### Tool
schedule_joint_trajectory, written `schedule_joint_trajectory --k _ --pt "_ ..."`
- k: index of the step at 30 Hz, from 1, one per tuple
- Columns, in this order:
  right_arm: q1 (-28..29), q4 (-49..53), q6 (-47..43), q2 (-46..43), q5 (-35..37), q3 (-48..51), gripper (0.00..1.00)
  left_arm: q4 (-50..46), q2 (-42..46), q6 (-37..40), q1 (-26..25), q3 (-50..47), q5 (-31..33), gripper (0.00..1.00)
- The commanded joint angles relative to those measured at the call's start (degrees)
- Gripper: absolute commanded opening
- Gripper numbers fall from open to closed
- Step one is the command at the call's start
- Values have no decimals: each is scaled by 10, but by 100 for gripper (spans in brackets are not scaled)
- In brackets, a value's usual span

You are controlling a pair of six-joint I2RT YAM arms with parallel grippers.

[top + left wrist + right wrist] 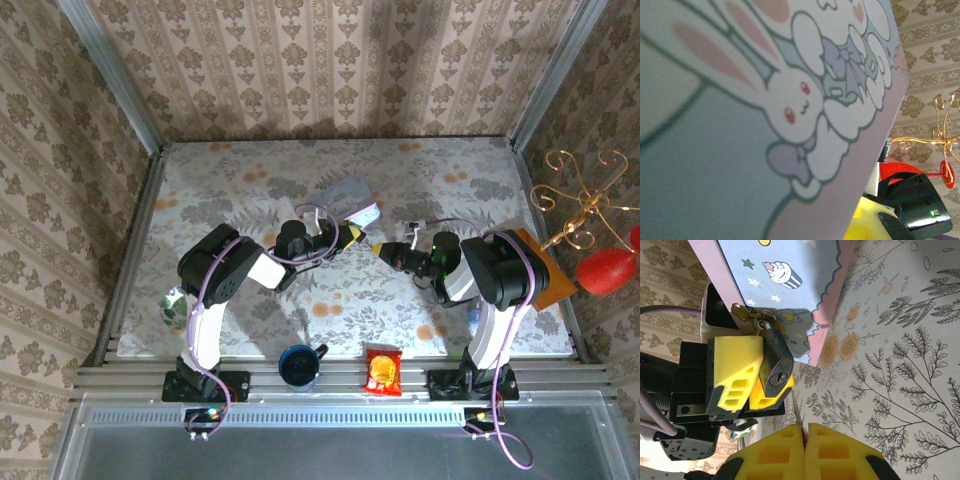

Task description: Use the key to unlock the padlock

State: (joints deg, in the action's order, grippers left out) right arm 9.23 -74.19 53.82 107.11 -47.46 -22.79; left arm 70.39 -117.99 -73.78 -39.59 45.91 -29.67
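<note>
Tabletop (200,200) under a floral cloth takes up most of what I see from above, with both arms bent in toward its middle. The left arm (225,270) reaches in from the left and the right arm (495,270) from the right, and their tips nearly meet. Just on the far side of that meeting point lies the pale tin box (785,265). Its lid, printed with cartoon rabbits, sits close up against my left wrist camera. At the near edge I have a blue cup (298,365) and, to its right, a red snack packet (382,370).

The left pincer (353,237) is clamped on the padlock (775,362). The dark lock body sits between the yellow fingers (735,370) at the box's near side, with its keyhole end turned toward the right arm. Its shackle hooks at the brass hasp (742,312) on the box's edge.

The right pincer (804,432) is pressed together on the key (796,412). A thin blade pokes out from between the pads, its tip just beside the lock body and close under the keyhole. I cannot tell whether it touches.
</note>
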Motion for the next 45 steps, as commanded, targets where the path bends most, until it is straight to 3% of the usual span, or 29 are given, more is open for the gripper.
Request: schedule_joint_trajectory --k 1,13,24,27,33,39,45 --pt "-7 -13 -2 -14 -22 3 0 40 22 -9 6 15 -15 0" --pt "-8 -9 36 -37 -30 7 0 39 17 -22 16 46 -62 0" --pt "-8 60 25 -47 34 33 0 34 -36 -30 10 6 -13 4" --pt "-8 128 -2 -89 48 38 0 15 -45 -13 7 -6 -2 4" --pt "-7 379 -102 -249 112 29 0 -78 -28 56 -4 -9 19 4" --pt "-7 583 -164 -410 174 5 0 -157 -29 89 -21 4 47 32" --pt "-7 696 -190 -519 206 -8 0 -293 1 145 -38 28 74 58"
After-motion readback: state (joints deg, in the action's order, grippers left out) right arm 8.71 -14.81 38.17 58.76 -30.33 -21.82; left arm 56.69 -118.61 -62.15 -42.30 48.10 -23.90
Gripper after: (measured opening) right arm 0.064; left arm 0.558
